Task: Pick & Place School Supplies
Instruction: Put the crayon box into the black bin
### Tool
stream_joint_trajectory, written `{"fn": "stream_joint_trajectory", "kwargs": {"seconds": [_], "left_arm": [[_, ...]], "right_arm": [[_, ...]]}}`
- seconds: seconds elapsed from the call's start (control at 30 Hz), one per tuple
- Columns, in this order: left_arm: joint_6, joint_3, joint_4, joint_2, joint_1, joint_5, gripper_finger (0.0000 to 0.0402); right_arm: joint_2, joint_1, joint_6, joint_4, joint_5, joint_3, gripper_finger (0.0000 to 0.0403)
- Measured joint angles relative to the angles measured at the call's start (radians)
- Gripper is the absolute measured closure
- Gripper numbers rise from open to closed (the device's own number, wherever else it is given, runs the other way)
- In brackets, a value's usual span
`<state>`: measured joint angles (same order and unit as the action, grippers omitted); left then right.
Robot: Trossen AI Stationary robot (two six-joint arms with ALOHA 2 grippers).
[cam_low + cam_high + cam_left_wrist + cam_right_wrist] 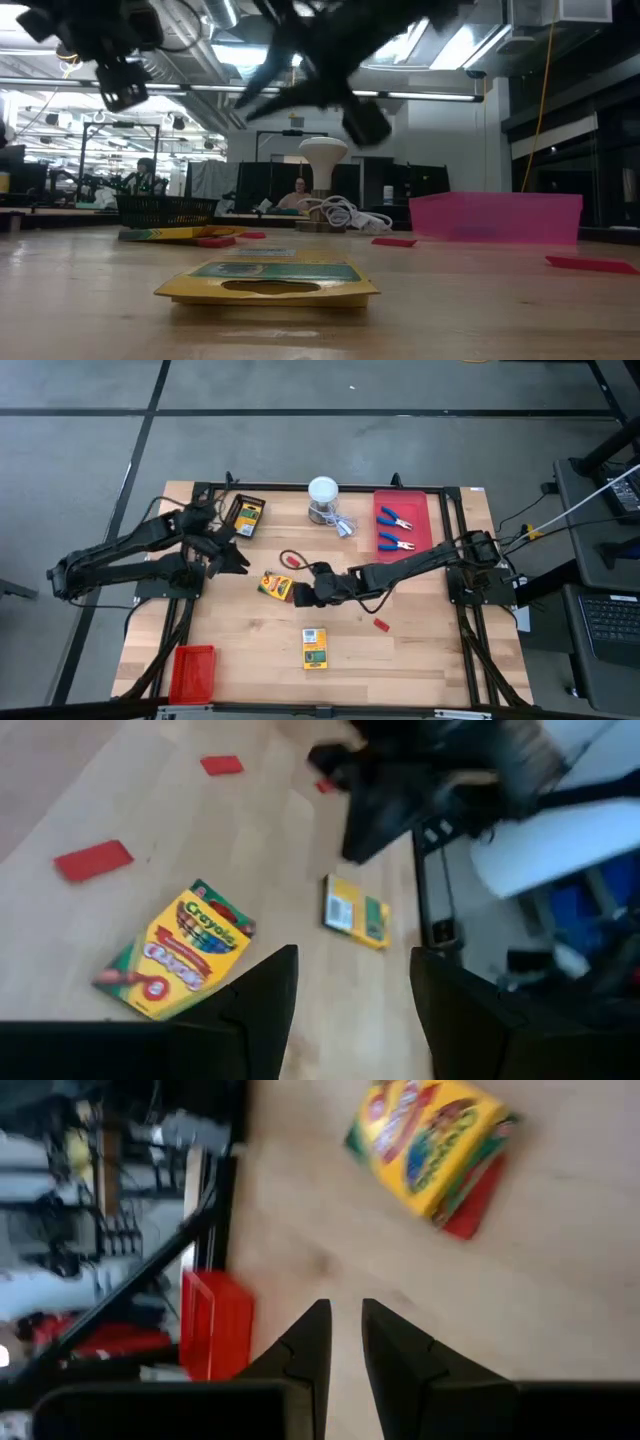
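Observation:
Three yellow crayon boxes show. One point(245, 515) lies in a black tray at the far left, one point(275, 586) lies mid-table, and one point(314, 648) lies flat toward the near edge. Two blue-handled pliers point(395, 530) lie in the red tray point(430, 520) at the far right. Small red blocks point(381, 625) lie on the wood. One red block point(475, 1210) peeks out from under the middle box point(430, 1140). My right gripper point(345, 1325) hovers just right of that box, narrowly open and empty. My left gripper point(350, 990) is open and empty above the table's left part.
A white round-topped container point(323, 500) with a coiled cable stands at the far middle. A small red tray point(192, 670) sits at the near left corner. Bare wood lies between the middle box and the near one. People show in the room beyond the table.

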<state>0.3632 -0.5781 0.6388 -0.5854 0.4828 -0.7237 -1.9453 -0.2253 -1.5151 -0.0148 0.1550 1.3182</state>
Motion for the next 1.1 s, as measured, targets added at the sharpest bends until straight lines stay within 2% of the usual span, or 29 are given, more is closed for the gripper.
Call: {"fn": "stream_joint_trajectory", "kwargs": {"seconds": [0.1, 0.27, 0.5, 0.6, 0.87, 1.1], "left_arm": [[0.058, 0.000, -0.001, 0.077, 0.000, 0.029, 0.0211], [0.107, 0.000, -0.001, 0.151, 0.000, 0.076, 0.0214], [0.122, 0.000, -0.017, 0.163, 0.000, 0.082, 0.0213], [0.123, 0.000, -0.040, 0.163, 0.000, 0.086, 0.0218], [0.123, 0.000, -0.039, 0.163, 0.000, 0.087, 0.0221], [0.122, 0.000, -0.043, 0.163, 0.000, 0.088, 0.0222]], "right_arm": [[0.000, 0.001, -0.046, 0.064, 0.032, -0.083, 0.0334], [0.000, 0.020, -0.068, 0.074, 0.031, -0.125, 0.0308], [-0.016, 0.094, -0.048, 0.054, 0.027, -0.131, 0.0252], [-0.032, 0.119, -0.048, 0.064, 0.009, -0.130, 0.0240], [-0.104, 0.129, -0.048, 0.143, -0.043, -0.128, 0.0258], [-0.180, 0.132, -0.036, 0.168, -0.056, -0.045, 0.0271]]}}
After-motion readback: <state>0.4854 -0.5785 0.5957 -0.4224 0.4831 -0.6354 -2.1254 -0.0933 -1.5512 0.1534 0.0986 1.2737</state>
